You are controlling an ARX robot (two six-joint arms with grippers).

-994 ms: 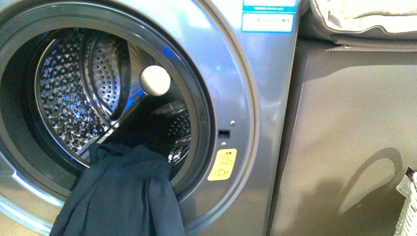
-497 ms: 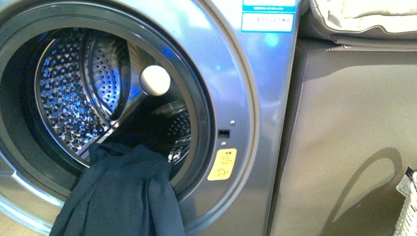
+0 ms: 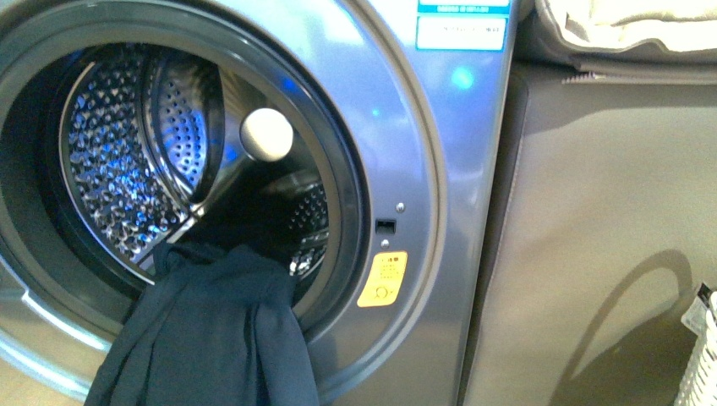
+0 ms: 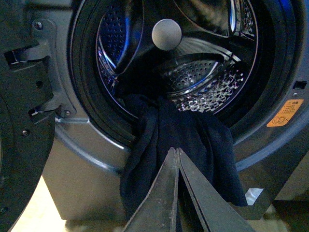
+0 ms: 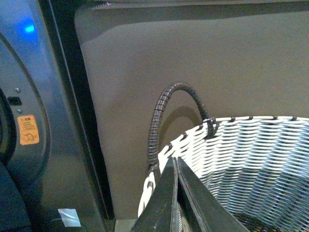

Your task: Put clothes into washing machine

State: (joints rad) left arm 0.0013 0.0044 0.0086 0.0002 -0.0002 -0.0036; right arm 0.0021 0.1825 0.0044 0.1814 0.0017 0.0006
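At the round opening of the washing machine (image 3: 423, 169), the clothes (image 3: 211, 338) hang half in and half out: the upper part lies over the lower lip of the dark door seal and reaches into the drum (image 3: 127, 161), while the long limp rest drops down the silver front and is cut off by the lower edge of the front view. Above the garment the opening is wide and free, with the perforated steel wall and a pale round knob (image 3: 266, 134) showing inside. How far the fabric runs into the drum is lost in shadow. The yellow sticker (image 3: 382, 279) sits just right of the seal.

In the left wrist view the left tool (image 4: 176, 153) has its two fingers pressed together to a point, in front of the hanging cloth (image 4: 193, 140); whether any fabric is caught between them I cannot tell. The open door's hinge (image 4: 38, 72) stands beside the opening.

The right tool (image 5: 175, 162) is likewise closed, tips meeting with nothing visible between them, above the rim of a white woven basket (image 5: 251, 145) with a dark arched handle (image 5: 164, 111). The basket stands just beside a plain grey cabinet (image 3: 609, 237), and only its corner shows in the front view. Folded cream fabric (image 3: 634, 25) lies on top of the cabinet, cut off by the frame.
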